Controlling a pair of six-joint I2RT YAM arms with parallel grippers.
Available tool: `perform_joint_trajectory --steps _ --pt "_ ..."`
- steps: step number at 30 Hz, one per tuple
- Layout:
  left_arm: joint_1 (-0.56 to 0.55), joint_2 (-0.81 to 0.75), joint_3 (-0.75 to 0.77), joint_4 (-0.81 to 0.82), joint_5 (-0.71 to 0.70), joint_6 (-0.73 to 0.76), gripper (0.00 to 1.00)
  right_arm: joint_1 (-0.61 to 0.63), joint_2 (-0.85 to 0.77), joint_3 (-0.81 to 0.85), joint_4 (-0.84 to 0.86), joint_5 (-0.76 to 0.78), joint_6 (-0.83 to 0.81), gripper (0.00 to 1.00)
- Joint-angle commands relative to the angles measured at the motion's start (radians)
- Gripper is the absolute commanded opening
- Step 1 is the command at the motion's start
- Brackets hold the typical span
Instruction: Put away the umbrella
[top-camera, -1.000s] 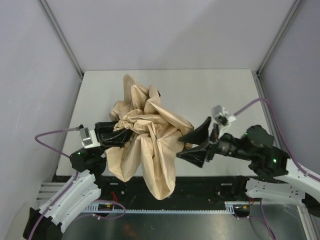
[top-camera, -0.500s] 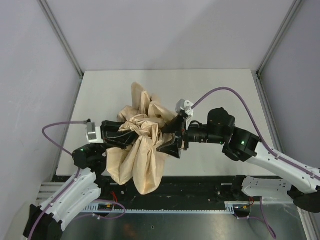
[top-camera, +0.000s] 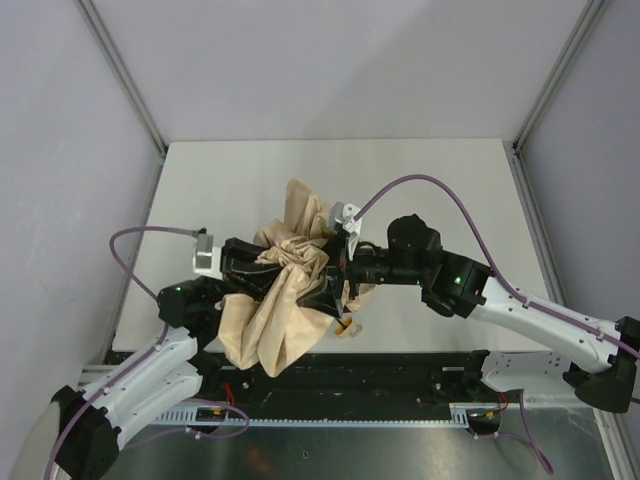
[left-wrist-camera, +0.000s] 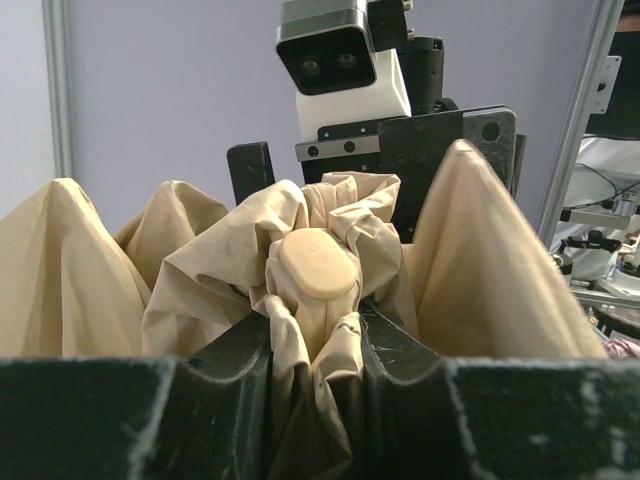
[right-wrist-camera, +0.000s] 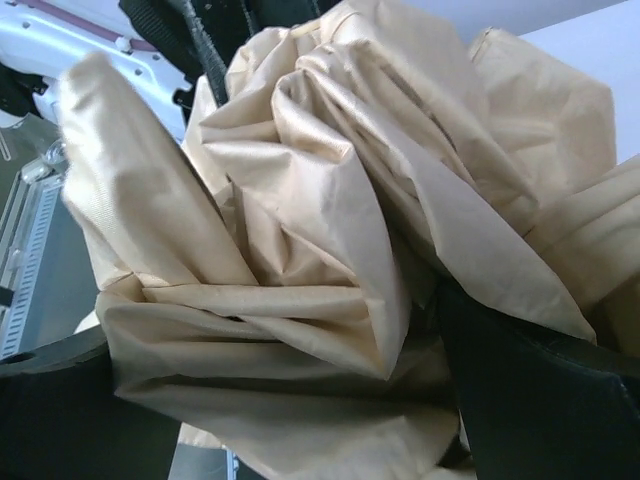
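The umbrella (top-camera: 280, 300) is a crumpled bundle of beige fabric held above the table's near middle. My left gripper (top-camera: 258, 272) is shut on its folds; in the left wrist view (left-wrist-camera: 315, 350) the jaws pinch fabric just below a small tan oval knob (left-wrist-camera: 315, 262). My right gripper (top-camera: 335, 282) comes from the right. Its jaws stand wide on either side of the fabric bundle (right-wrist-camera: 320, 230), which fills the gap in the right wrist view (right-wrist-camera: 300, 395). A bit of the dark shaft and the wrist loop show below my right gripper.
The white table (top-camera: 420, 190) is walled by grey panels at the back and both sides. The black base rail (top-camera: 400, 370) runs along the near edge. Purple cables (top-camera: 420, 190) arc over each arm.
My right gripper has moved slightly left along the umbrella fabric. My left gripper has moved right with the umbrella. The fabric is bunched tighter between the two.
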Motion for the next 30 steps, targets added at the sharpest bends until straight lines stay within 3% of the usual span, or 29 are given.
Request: perform_joint_trajectory --steps 1,5,17,24,30 --pt "-0.048 0.007 0.095 0.09 -0.001 -0.049 0.0 -0.008 0.001 0.017 0.031 0.187 0.028 0.99" --pt "-0.058 0.023 0.124 0.092 0.004 -0.101 0.0 -0.05 -0.039 -0.006 -0.005 0.232 0.088 0.99" --pt "-0.201 0.149 0.241 0.112 0.079 -0.139 0.0 -0.048 0.031 -0.048 0.127 -0.003 0.104 0.99" --pt "-0.278 0.183 0.275 0.12 0.049 -0.119 0.0 -0.047 0.015 -0.166 0.391 -0.174 0.182 0.92" --pt "-0.337 0.22 0.286 0.126 0.001 -0.074 0.0 -0.048 -0.02 -0.298 0.667 -0.175 0.312 0.93"
